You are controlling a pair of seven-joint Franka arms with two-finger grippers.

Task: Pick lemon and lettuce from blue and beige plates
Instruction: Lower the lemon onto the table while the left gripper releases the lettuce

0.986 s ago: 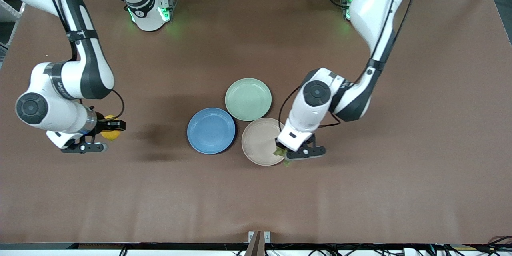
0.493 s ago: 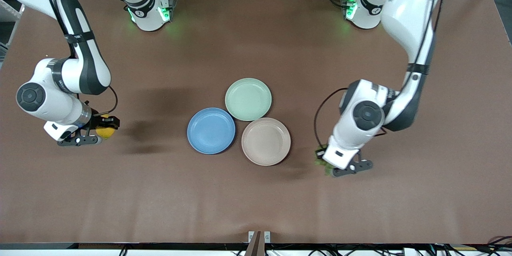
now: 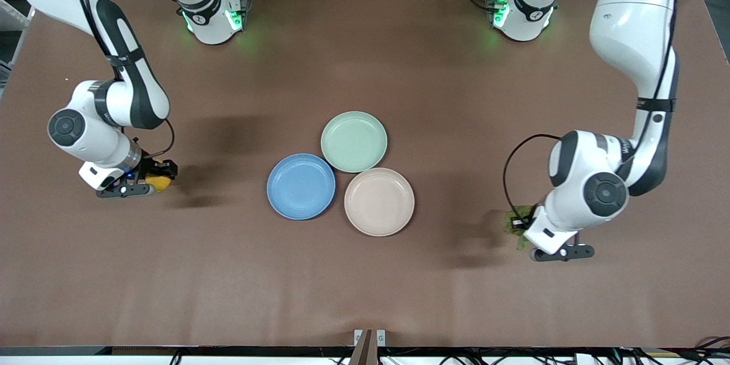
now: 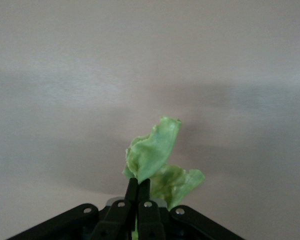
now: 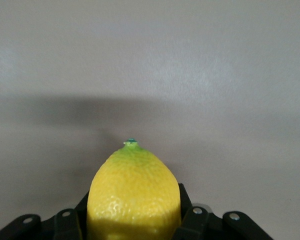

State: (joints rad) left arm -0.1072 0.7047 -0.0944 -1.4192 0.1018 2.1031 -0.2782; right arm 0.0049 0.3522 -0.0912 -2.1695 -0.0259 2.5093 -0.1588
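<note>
My right gripper is shut on the yellow lemon, low over the bare table toward the right arm's end. In the right wrist view the lemon fills the jaws. My left gripper is shut on the crinkled green lettuce, low over the bare table toward the left arm's end. In the left wrist view the lettuce sticks out past the closed fingertips. The blue plate and the beige plate lie side by side mid-table with nothing on them.
A pale mint-green plate, also bare, touches both plates, farther from the front camera. The brown table top stretches wide around both grippers. The arm bases stand along the table edge farthest from the front camera.
My left gripper has carried the lettuce off the beige plate toward the left arm's end of the table. My right gripper has lowered the lemon toward the table.
</note>
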